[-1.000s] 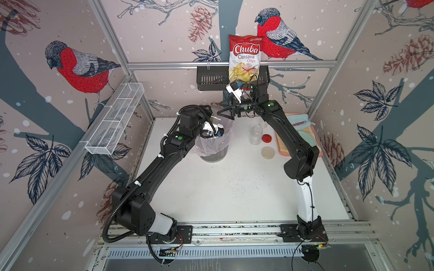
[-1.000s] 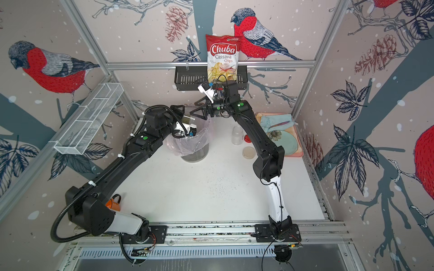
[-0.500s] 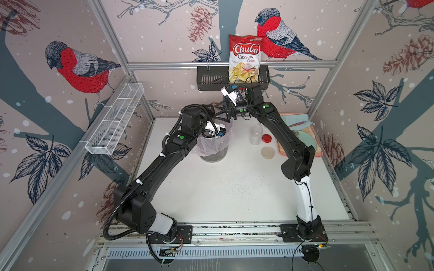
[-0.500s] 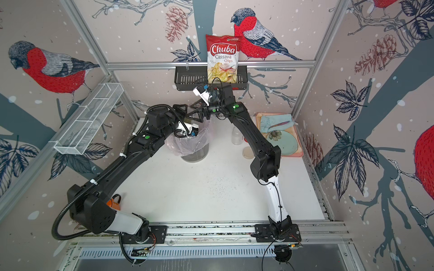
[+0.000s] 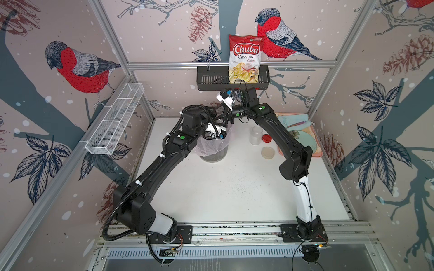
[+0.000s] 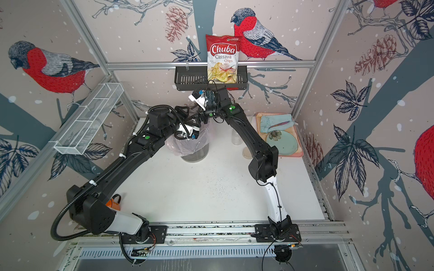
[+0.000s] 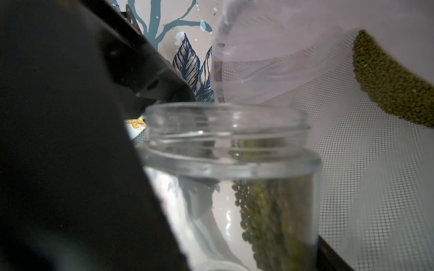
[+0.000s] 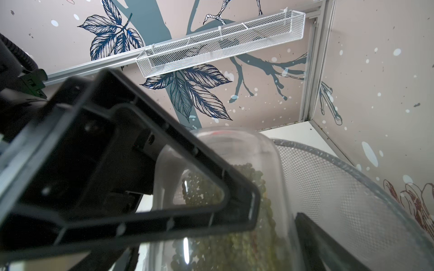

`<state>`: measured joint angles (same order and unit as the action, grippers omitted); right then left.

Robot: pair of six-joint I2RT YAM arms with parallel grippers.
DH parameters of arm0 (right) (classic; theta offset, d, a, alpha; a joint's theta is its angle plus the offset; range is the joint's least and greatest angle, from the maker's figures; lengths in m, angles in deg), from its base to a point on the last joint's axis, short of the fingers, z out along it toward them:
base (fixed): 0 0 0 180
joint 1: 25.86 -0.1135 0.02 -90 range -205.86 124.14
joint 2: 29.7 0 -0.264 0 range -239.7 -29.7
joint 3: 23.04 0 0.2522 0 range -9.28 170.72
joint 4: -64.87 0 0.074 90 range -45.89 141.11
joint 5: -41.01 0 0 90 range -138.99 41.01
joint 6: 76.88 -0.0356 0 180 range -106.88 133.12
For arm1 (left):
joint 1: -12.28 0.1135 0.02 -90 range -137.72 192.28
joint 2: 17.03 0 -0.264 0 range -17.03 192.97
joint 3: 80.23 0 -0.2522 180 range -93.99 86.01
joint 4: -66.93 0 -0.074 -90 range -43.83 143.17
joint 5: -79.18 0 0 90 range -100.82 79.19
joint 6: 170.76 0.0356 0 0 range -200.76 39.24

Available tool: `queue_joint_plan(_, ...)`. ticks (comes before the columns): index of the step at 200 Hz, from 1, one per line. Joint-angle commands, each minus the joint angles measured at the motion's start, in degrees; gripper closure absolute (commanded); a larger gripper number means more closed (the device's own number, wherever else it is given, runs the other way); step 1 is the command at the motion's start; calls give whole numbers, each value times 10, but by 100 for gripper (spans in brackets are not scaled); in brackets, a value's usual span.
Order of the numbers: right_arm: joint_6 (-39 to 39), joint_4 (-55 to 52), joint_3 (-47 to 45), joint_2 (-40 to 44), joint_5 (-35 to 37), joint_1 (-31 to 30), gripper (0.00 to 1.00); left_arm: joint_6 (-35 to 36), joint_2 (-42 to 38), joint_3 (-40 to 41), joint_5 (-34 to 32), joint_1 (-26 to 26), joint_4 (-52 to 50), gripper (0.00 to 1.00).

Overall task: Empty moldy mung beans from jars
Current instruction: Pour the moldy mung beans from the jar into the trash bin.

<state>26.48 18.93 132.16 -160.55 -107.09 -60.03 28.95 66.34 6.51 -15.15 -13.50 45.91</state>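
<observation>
Overhead: both black arms reach toward 11 o'clock on the white table (image 5: 206, 201) and meet above the bin (image 5: 213, 156).
Bin: round grey mesh cylinder lined with a thin, crinkled clear bag (image 5: 212, 144).
Held jar (image 7: 225, 145): smooth clear plastic cylinder with a threaded neck, lidless, tipped with its mouth toward the bin's inside.
Mung beans (image 7: 265, 211): tiny round olive-green grains banked along one wall of the held jar; a crescent-shaped heap (image 7: 389, 93) lies on the bag inside the bin.
Left gripper (image 7: 232, 187): clamped on the held jar's body, a dark finger on each side.
Right gripper (image 8: 279, 211): jaws spread wide, its hollow triangular fingers flanking the same jar near its rounded base; whether they touch it cannot be told.
Standing jar (image 5: 256, 135): clear, lidless, upright at 1 o'clock.
Lids: a shiny red disc (image 5: 266, 139) just beside the standing jar; a matte beige disc (image 5: 268, 152) near it, toward the front edge.
Tray (image 6: 291, 155): pink rectangle at 2 o'clock carrying a round pale-green plate (image 6: 283, 142) and a folded blue-green cloth (image 6: 274, 122).
Specks (image 5: 244, 185): fine dark grit scattered mid-table.
</observation>
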Motion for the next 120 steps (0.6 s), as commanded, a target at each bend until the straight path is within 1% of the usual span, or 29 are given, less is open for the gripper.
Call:
queue_joint_plan(1, 18, -33, 5, -5, -4, -12, 0, 33, -6, -4, 0, 0, 92, 100)
queue_joint_plan(59, 1, -16, 23, -13, 9, -18, 0, 31, -6, -3, 0, -1, 91, 100)
queue_joint_plan(91, -56, 39, 18, -14, -3, -13, 1, 30, -7, 1, -1, -1, 92, 100)
queue_joint_plan(120, -74, 65, 17, -14, -12, -12, 2, 27, -9, 3, -1, -1, 92, 100)
